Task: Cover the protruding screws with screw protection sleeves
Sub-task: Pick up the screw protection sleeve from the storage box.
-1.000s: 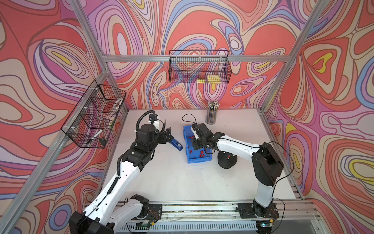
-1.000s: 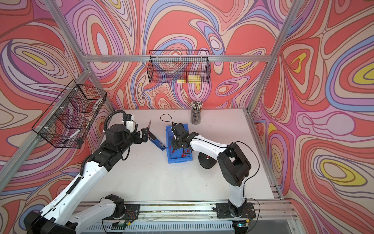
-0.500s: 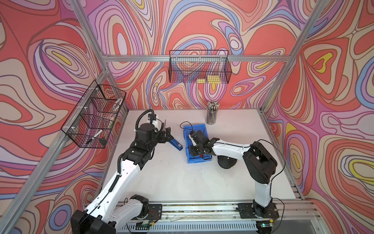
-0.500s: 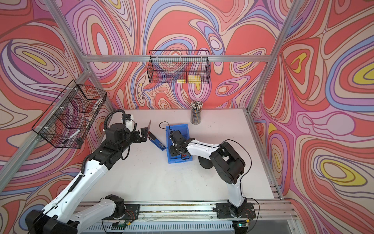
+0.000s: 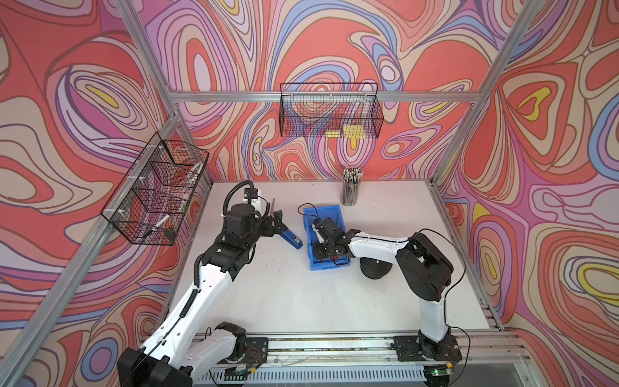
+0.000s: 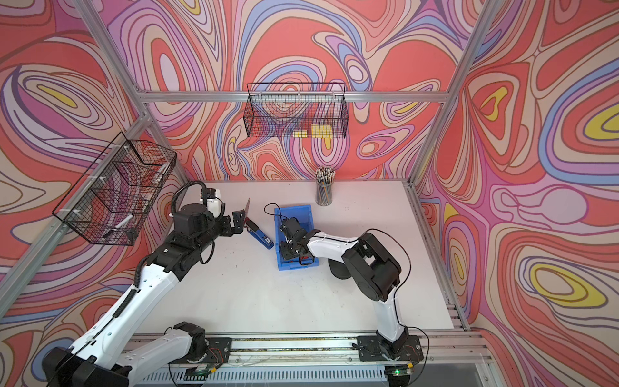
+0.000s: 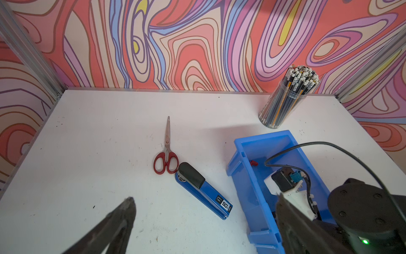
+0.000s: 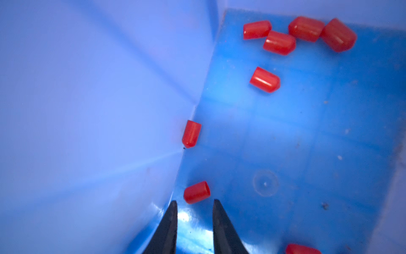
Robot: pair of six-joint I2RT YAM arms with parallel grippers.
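Can't make out protruding screws, only black base (image 5: 375,268) edge past right arm. Screw protection sleeves (image 8: 264,79) loose in blue bin (image 8: 307,132). Right gripper (image 8: 195,201) slightly parted, empty, one sleeve just off tips. Left gripper (image 7: 205,198) spread wide. Stapler (image 7: 211,193) label legible: "50".

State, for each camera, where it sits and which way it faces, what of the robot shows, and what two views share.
Top views: high in front, looking down on the table; left arm and right arm show.
Left wrist: on the left arm, facing the back wall across scissors, stapler and blue bin; open left gripper shows.
Right wrist: low inside the bin, close on red sleeves; open right gripper tips show.
Shared: top views and left wrist both show bin and stapler.
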